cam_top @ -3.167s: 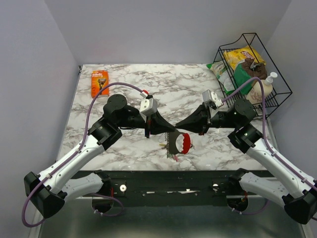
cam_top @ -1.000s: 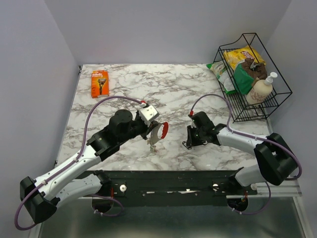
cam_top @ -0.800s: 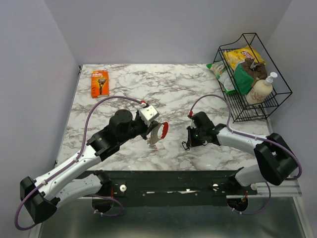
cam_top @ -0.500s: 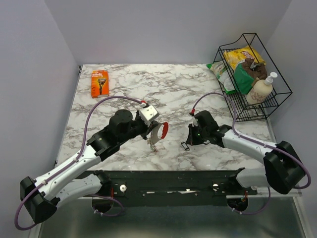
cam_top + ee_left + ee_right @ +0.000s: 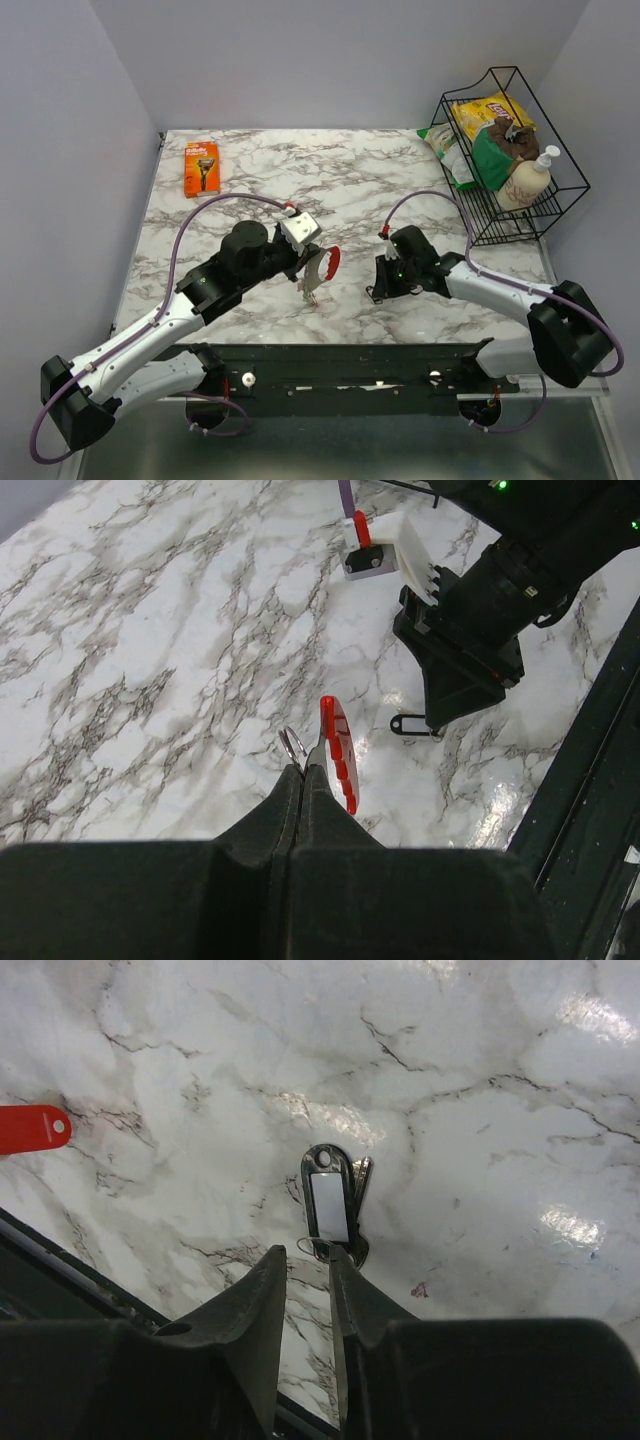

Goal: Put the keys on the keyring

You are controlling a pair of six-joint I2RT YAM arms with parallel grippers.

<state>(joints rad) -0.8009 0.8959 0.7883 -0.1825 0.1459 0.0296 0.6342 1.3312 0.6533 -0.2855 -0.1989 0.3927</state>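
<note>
Keyring (image 5: 312,278): your left gripper (image 5: 303,771) is pinching it tightly, red tag (image 5: 338,748) sticking out. Keys are lying on the marble table (image 5: 250,170); your right gripper (image 5: 310,1262) is pointing at their end, jaws narrowly parted.

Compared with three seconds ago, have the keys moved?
No: the keys stayed on the table; the keyring is held in the left claw.
</note>
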